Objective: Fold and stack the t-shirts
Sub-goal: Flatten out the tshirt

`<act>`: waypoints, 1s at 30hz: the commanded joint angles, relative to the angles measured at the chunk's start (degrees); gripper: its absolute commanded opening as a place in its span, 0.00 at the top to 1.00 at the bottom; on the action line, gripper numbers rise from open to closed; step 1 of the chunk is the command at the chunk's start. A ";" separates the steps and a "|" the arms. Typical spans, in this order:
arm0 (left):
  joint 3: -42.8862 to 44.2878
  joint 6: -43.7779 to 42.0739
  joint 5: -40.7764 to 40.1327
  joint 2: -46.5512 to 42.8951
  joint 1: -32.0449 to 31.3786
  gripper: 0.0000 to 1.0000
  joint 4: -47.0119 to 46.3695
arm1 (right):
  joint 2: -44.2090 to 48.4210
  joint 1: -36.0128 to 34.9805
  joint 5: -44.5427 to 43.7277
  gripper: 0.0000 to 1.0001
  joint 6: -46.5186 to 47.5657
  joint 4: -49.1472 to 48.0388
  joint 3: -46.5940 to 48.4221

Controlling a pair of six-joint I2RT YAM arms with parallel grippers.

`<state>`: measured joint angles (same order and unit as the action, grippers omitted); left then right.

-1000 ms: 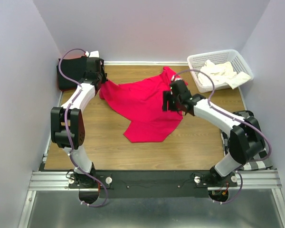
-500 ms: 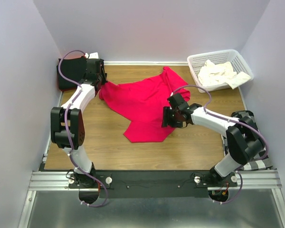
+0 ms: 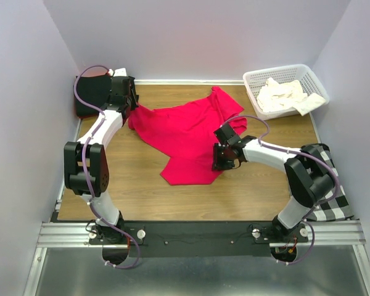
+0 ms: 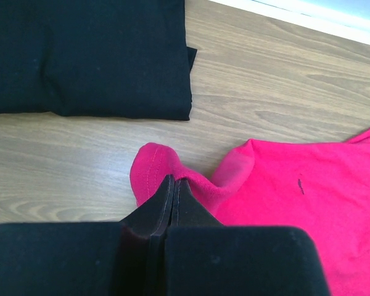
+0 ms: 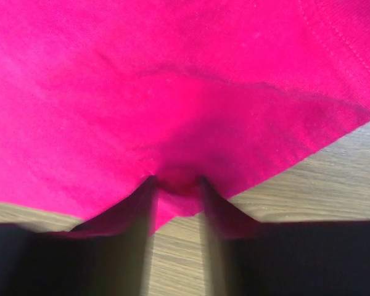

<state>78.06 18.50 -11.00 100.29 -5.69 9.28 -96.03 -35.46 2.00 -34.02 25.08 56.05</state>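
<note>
Left jaws are clamped tight on a pinched fold at the edge of the red t-shirt [image 4: 277,185], up by the far-left corner, so not much room is had there. The folded black t-shirt [image 4: 86,55] is parked just past the tips and off to their left, kept apart from the red one by a strip of bare worktop [image 4: 277,80]. The rest of the red cloth is spread out to the right of those jaws.

Right jaws are set at the shirt's near-right hem, parted, with a small pucker of red bunched between the tips. A real grip can't be confirmed. Plenty of bare wood is seen on their near side.

Only from the top view can the basket [image 3: 308,73] holding the cream-white t-shirt [image 3: 282,94] be seen, well beyond the right jaws, plus a checked cloth [image 3: 330,197] back and to their right. The hem stitching and that pucker are only given away by the wrist views.
</note>
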 commanded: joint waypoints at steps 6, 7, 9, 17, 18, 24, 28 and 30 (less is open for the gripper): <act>-0.54 -0.40 -2.97 -3.35 0.33 1.00 0.83 | -3.29 -0.48 -3.56 0.99 -1.57 1.90 1.43; -0.63 -0.48 -3.40 -3.52 0.33 1.00 0.92 | -3.03 -0.40 -4.71 0.99 -1.66 2.25 1.69; -0.72 -0.40 -3.67 -3.70 0.33 1.00 0.92 | -2.67 -0.48 -6.30 0.99 -2.01 3.57 2.04; -0.81 -0.31 -4.11 -5.02 0.42 1.00 1.80 | -1.27 0.04 -19.48 0.99 0.35 11.20 8.97; -0.81 -0.22 -4.20 -5.28 0.42 1.00 2.06 | -0.74 0.22 -20.45 0.99 0.71 11.65 10.12; -0.81 -0.31 -5.08 -7.12 0.51 1.00 2.32 | 3.82 0.39 -25.03 0.99 5.71 12.36 17.15; 0.42 -0.40 -5.60 -8.62 0.60 1.00 3.20 | 8.91 0.39 -25.38 0.99 9.49 12.27 20.06; 1.47 -0.57 -5.78 -9.15 0.60 1.00 3.81 | 10.24 0.39 -25.47 0.99 10.99 12.19 20.94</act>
<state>77.32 18.46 -14.44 94.48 -5.56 12.21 -91.13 -35.24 -19.53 -28.05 36.36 73.34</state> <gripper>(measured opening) 0.010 0.012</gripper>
